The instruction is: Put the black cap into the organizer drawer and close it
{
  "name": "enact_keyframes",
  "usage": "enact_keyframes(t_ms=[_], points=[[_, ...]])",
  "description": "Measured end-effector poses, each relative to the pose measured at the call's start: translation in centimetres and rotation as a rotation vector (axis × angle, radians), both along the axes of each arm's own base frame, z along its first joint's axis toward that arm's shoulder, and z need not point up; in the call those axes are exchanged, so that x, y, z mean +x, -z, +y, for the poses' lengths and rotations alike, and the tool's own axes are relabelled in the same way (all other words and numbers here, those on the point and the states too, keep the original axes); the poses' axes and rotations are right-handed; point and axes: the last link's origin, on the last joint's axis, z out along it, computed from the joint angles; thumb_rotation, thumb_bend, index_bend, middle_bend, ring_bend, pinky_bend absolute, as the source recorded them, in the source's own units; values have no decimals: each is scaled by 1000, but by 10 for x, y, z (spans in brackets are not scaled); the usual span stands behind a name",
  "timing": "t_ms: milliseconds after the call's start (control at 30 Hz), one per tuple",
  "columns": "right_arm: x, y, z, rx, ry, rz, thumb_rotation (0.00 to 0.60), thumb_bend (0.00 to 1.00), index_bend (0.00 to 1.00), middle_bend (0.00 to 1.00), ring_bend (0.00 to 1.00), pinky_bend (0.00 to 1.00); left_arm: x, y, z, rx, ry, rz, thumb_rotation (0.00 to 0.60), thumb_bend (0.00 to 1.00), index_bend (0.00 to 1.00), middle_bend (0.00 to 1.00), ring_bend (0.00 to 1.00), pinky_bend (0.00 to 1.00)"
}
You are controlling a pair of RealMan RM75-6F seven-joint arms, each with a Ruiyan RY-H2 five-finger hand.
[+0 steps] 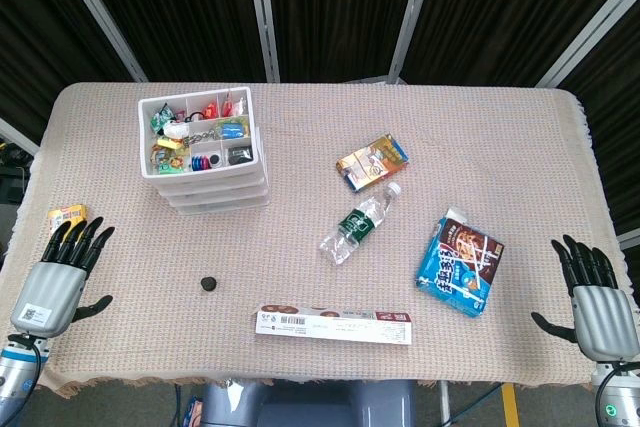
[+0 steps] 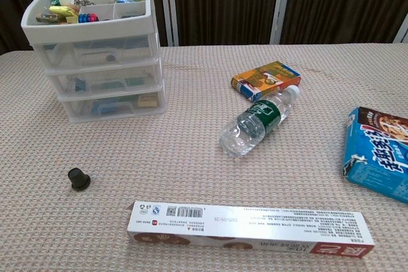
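1. The cap [image 1: 209,284] [image 2: 78,178] is sitting on the worktop, small, black and round, with a wider base and a narrower top. It is lying well apart from the organizer, in front of it on the near side, and nothing is touching it.
2. The organizer [image 1: 205,149] [image 2: 95,49] is standing upright at the far left of the worktop. It is white with three clear drawers stacked one above another, and an open top tray split into compartments that are holding small colourful items.
3. All three drawers are sitting pushed in, flush with the frame, with small items showing faintly through their fronts.
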Motion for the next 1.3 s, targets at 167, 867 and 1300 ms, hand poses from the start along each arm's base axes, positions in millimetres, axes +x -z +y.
enact_keyframes(t_ms=[167,867,1300], points=[[0,0,0,2,2,-1,600,7,52,0,0,0,0,0,0,-3,-4,1,600,0,0,0,0,0],[0,0,0,1,1,-2,600,7,52,0,0,0,10,10,9,-10,-51,-152,600,569,0,735,653,615],[1,1,-1,6,-1,2,600,7,52,0,0,0,40,56,32,-293,-352,-594,600,745,0,915,823,753]])
